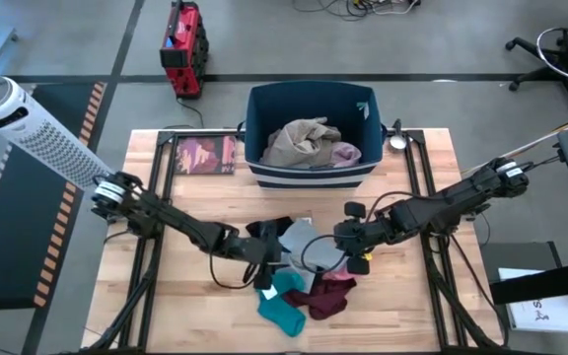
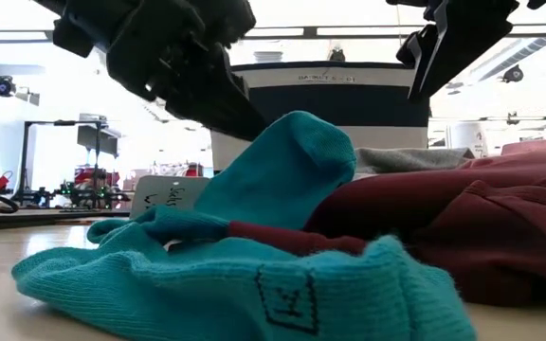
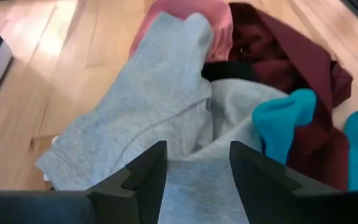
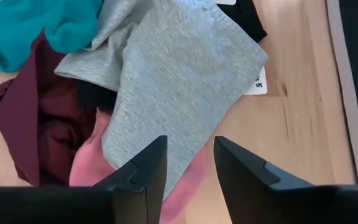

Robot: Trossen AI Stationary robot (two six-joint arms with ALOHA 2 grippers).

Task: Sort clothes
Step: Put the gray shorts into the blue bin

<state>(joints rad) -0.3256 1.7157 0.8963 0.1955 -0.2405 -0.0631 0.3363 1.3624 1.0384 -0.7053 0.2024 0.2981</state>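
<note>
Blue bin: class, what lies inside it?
The blue bin holds a beige garment with a pale pink one beside it; anything beneath them is covered.

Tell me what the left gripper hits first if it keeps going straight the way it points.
Most likely the grey garment: the left gripper, fingers open, points straight at that fabric, with the teal piece and maroon piece off to one side. Depth is unclear.

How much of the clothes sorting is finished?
Partly done. A beige garment and a pink one already lie in the bin. Both open grippers, left and right, hover over the grey piece, gripping nothing yet. Grey, black, teal and maroon pieces remain on the table.
</note>
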